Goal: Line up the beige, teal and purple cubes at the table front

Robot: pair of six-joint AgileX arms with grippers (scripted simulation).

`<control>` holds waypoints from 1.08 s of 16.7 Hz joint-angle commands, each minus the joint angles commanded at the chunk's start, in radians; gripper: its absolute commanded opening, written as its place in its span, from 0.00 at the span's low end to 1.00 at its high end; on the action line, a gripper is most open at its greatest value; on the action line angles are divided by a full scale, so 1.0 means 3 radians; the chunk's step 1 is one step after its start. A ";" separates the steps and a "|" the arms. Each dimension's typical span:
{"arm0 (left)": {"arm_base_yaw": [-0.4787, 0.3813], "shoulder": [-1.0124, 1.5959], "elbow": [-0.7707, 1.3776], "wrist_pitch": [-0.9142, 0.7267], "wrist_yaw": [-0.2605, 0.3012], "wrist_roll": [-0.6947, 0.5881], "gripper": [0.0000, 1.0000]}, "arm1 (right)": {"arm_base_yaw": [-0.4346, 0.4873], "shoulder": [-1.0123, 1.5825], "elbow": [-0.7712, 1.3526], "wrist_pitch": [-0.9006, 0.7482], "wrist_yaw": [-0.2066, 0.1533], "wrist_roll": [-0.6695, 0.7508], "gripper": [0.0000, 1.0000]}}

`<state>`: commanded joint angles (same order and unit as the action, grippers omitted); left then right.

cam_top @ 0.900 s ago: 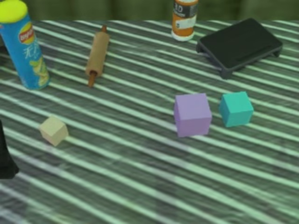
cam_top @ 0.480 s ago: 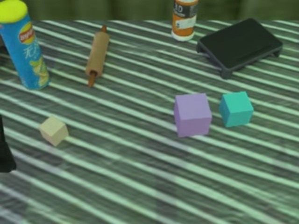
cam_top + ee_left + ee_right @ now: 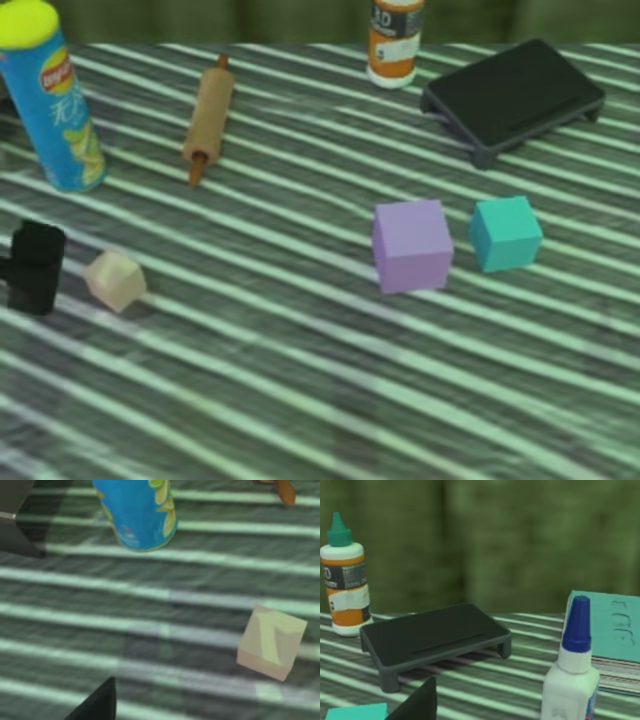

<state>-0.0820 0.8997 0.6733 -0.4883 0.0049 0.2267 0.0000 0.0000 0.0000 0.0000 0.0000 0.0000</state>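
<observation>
The small beige cube (image 3: 115, 280) rests at the left of the striped table, and in the left wrist view the same beige cube (image 3: 271, 642) has nothing around it. My left gripper (image 3: 35, 268) hovers just left of it, apart from it, open; one dark fingertip (image 3: 97, 705) shows. The big purple cube (image 3: 412, 245) and the teal cube (image 3: 505, 233) sit side by side right of centre. My right gripper (image 3: 462, 712) is out of the top view, open and empty, with one fingertip (image 3: 417, 702) beside a corner of the teal cube (image 3: 355, 711).
A blue chips can (image 3: 50, 95) stands back left, just behind the beige cube's area. A wooden rolling pin (image 3: 208, 118), an orange bottle (image 3: 395, 40) and a black slab (image 3: 512, 98) line the back. A white glue bottle (image 3: 572, 675) and teal book (image 3: 615, 630) stand far right.
My left gripper has come in from the table's left edge and now stands beside the beige cube. The three cubes have not moved.
</observation>
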 joint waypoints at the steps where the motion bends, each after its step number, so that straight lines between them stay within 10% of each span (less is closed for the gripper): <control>1: -0.0027 0.0365 0.0238 -0.0186 0.0000 0.0081 1.00 | 0.0000 0.0000 0.0000 0.0000 0.0000 0.0000 1.00; 18: -0.0291 0.3606 0.2678 -0.1925 -0.0012 0.0884 1.00 | 0.0000 0.0000 0.0000 0.0000 0.0000 0.0000 1.00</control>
<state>-0.1692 1.9815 1.4767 -1.0659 0.0013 0.4921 0.0000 0.0000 0.0000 0.0000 0.0000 0.0000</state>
